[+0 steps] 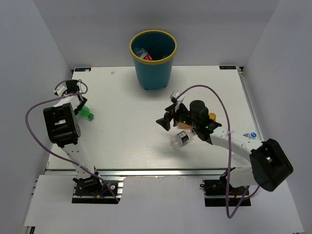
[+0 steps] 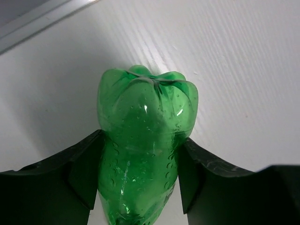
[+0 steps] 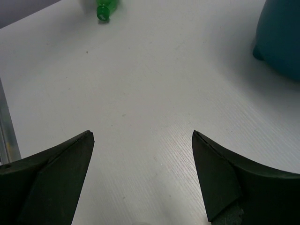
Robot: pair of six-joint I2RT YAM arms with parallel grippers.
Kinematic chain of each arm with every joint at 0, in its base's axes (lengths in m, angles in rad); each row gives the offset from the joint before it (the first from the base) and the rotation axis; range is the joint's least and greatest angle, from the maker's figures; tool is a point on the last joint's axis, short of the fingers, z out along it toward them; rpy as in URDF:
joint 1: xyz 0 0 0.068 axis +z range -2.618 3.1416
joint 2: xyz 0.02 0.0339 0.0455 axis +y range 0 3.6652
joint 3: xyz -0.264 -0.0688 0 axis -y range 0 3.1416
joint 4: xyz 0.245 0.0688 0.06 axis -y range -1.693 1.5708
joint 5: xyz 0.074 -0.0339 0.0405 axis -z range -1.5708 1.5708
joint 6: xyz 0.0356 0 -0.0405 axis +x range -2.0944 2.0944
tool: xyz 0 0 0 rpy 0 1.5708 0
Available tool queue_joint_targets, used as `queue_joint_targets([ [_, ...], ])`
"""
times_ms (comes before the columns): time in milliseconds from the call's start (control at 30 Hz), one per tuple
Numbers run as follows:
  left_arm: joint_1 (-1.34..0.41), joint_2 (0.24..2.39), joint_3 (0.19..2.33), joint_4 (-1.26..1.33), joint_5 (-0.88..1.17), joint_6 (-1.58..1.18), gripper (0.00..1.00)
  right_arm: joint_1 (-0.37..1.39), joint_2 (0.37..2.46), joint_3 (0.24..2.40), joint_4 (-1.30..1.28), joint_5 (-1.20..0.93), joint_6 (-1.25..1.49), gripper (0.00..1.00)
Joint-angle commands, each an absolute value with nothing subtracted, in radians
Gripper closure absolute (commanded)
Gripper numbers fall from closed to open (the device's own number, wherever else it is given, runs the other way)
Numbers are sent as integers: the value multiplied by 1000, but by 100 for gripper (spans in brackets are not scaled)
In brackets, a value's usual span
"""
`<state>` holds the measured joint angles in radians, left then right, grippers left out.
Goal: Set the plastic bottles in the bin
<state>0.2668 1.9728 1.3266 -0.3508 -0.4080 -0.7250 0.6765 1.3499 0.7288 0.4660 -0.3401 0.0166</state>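
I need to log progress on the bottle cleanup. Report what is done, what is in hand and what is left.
Done: one red-labelled bottle lies inside the bin. In hand: the left gripper is closed on a green bottle, far from the bin. Left: a clear bottle lies on the table by the open, empty right gripper, and something orange shows behind that arm, mostly hidden.

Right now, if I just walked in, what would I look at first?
Probably the big teal bin with its yellow rim at the far edge of the table, with a red-labelled bottle already inside. Next, the bright green bottle pinched in the left claw at the table's left side. Then the right claw, wide open over the middle, with a clear bottle lying on its side next to that arm.
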Motion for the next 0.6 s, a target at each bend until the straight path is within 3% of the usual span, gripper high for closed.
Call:
queue_joint_targets([
  [0,270,1925,1373,-362,-284,-710,54,683,1286,706,480,-319,8,11],
  [133,250,1859,1442,-351,-80,-715,56,681,1195,628,547,-330,6,11],
  [367,25,1781,1689,-356,-95,-652,53,680,1143,583,607,-298,6,11],
  [567,-61,1767,1789,-114,110,-707,52,680,1111,546,633,-264,-41,11],
])
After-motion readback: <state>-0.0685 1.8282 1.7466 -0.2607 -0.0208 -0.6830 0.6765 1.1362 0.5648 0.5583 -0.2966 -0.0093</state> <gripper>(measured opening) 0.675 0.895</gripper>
